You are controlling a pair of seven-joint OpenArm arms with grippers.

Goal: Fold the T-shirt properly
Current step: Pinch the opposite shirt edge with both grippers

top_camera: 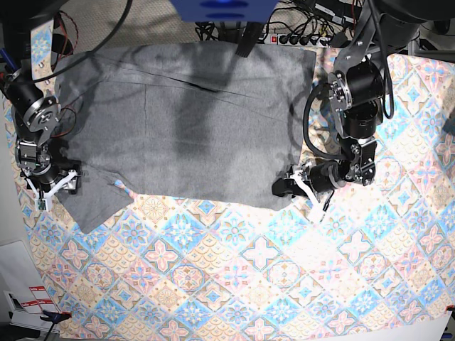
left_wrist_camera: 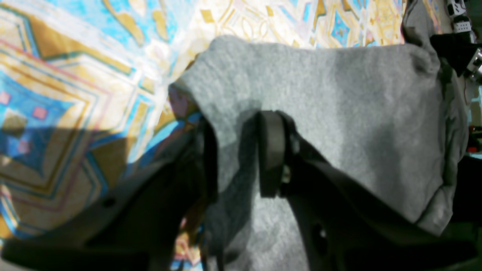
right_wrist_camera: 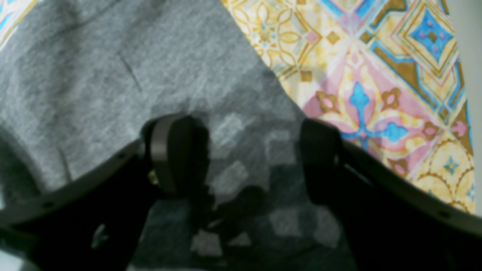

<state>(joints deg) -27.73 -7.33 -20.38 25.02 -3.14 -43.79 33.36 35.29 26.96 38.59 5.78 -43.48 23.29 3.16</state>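
The T-shirt point(top_camera: 185, 121) is heather grey, plain, made of soft knit, with no print on it. In the base view it lies spread wide over the upper part of the patterned cloth point(top_camera: 234, 284), which covers the table with blue, yellow and pink tiles. The surface of the shirt is mostly flat, with a thin dark crease running across the upper middle and some soft shadows. One sleeve point(top_camera: 96, 206) sticks out at the lower left of this view, and the bottom edge there is a little uneven.

The left gripper point(left_wrist_camera: 237, 154) is at the lower right corner of the shirt in the base view. In the left wrist view a fold of grey fabric point(left_wrist_camera: 320, 113) passes between its two dark fingers point(left_wrist_camera: 269, 150), and the jaws are still partly open around this fold, so it does not yet have hold of the T-shirt. The fabric beyond the fingers rises in a soft hump with rounded edges.

The right gripper point(right_wrist_camera: 248, 158) stands at the sleeve side, low over the shirt. Its jaws are wide apart with flat grey fabric point(right_wrist_camera: 113, 75) under them, and it holds nothing. The shirt's edge runs diagonally here, just beside one finger.
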